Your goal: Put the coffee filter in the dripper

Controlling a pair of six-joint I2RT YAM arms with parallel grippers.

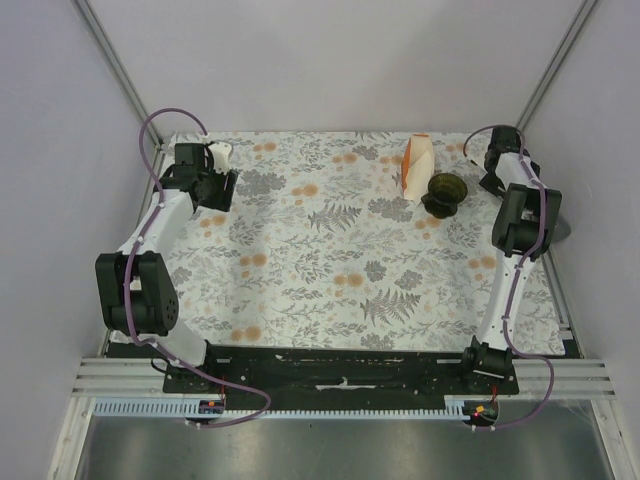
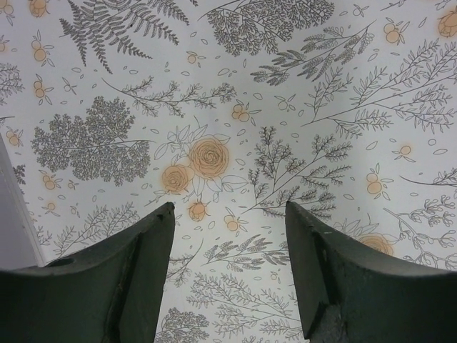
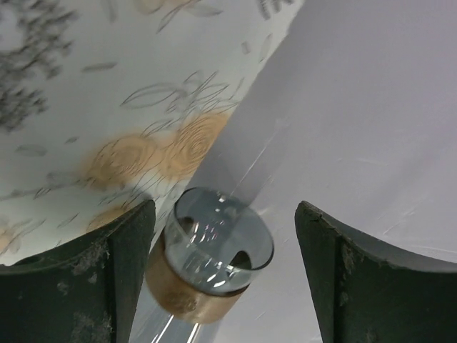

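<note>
**Task items.** The dripper (image 1: pixel 443 190) stands upright on the bench (image 1: pixel 320 260) with its mouth up, so it can receive a filter from above. The white-and-orange pack (image 1: pixel 417 165) stands just beside the dripper on its left-arm side and appears to touch it. No loose coffee filter can be made out in any view. My judgement is that it has not yet been drawn from that pack, which puts the task at its start.

**Left tool** (image 2: pixel 228 207). Released, jaws wide, with only the printed cloth (image 2: pixel 214 107) between them. It hangs well apart from the dripper, toward the far corner on the left-arm side, and has no part in the work at present.

**Right tool** (image 3: pixel 225 207). Released, jaws wide. A grey cylinder (image 3: pixel 214 250) with a tan base lies between them. It is close against one finger (image 3: pixel 107 271) with open space at the other, so it is not gripped. It lies at the cloth's edge, beyond the dripper on the right-arm side, and is not the task's object.

**Views compared.**
- Only the overhead view shows the dripper and the pack; neither wrist camera has them.
- Only the right wrist view shows the cylinder plainly. From overhead the right arm (image 1: pixel 505 290) largely hides it.
- The left wrist view confirms the empty jaws, which the overhead view cannot resolve.
</note>
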